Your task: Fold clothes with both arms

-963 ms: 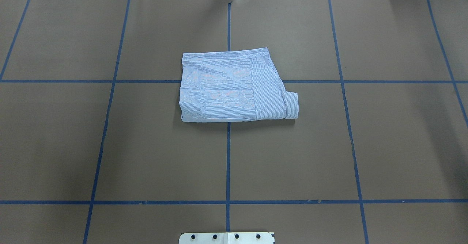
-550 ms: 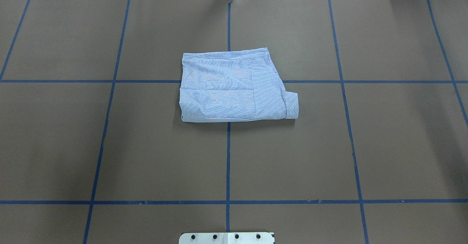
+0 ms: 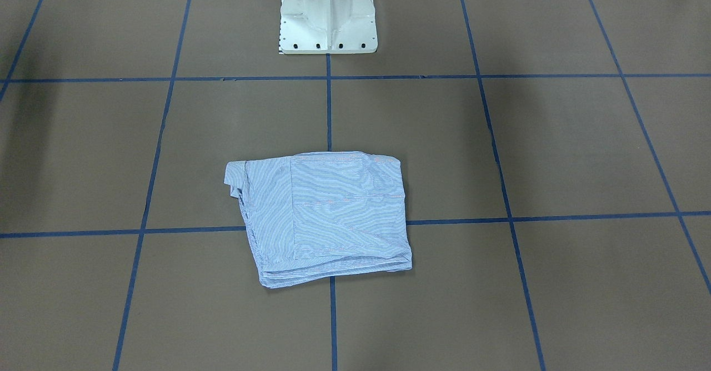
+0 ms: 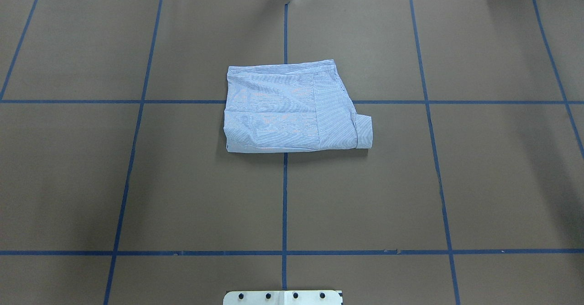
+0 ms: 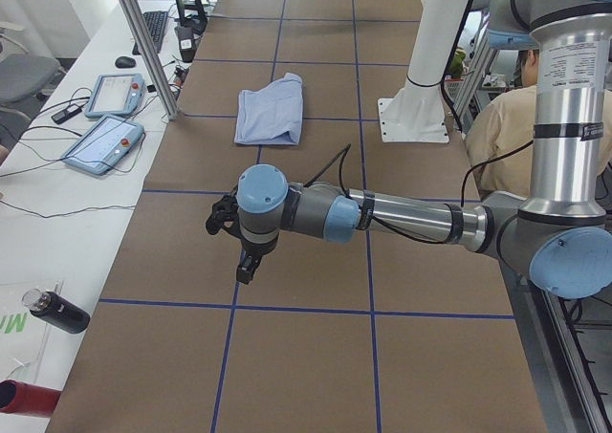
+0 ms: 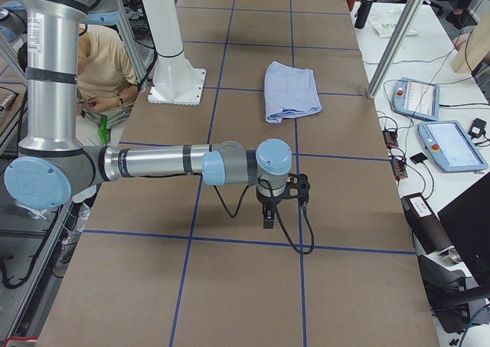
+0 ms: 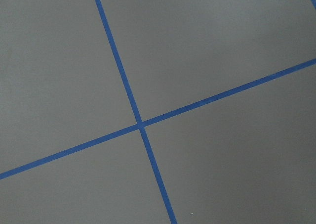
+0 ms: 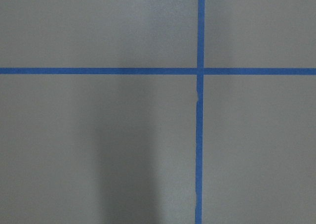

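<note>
Shirt lies folded, long axis side to side, between left tool and right tool, both well apart, their jaws wide open.

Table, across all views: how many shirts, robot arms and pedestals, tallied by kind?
Folded light blue-and-white striped cloth shirt: 1
Silver-grey tube robot arms: 2, left arm, right arm
White metal pedestal: 1
Total: 4
</note>
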`<state>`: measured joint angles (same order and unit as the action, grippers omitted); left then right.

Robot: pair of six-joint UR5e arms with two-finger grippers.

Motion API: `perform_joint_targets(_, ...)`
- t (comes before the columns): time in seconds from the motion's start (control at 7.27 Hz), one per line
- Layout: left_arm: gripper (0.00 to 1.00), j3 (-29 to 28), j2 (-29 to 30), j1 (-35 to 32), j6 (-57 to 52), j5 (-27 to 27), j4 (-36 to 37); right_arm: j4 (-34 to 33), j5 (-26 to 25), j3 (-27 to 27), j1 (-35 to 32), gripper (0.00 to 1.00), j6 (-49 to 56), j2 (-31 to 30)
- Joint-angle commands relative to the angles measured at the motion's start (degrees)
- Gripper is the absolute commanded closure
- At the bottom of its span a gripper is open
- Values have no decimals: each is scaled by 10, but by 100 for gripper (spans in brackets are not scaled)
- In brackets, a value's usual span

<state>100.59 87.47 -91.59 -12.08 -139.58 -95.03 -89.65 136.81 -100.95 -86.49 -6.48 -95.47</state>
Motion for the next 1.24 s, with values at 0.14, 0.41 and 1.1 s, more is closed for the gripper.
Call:
perform_joint_targets(0.14, 0, -2, 0, 0, 0, -2, -4, 0, -1, 3, 37, 0, -40, 29)
perform_joint_targets(0.41, 0, 7, 11, 1, 4, 2, -11, 1, -1, 8, 36, 0, -36, 35)
perform_joint_targets(1.1, 0, 7, 22, 1, 3, -3, -27, 0, 4, 9, 35, 0, -39, 56)
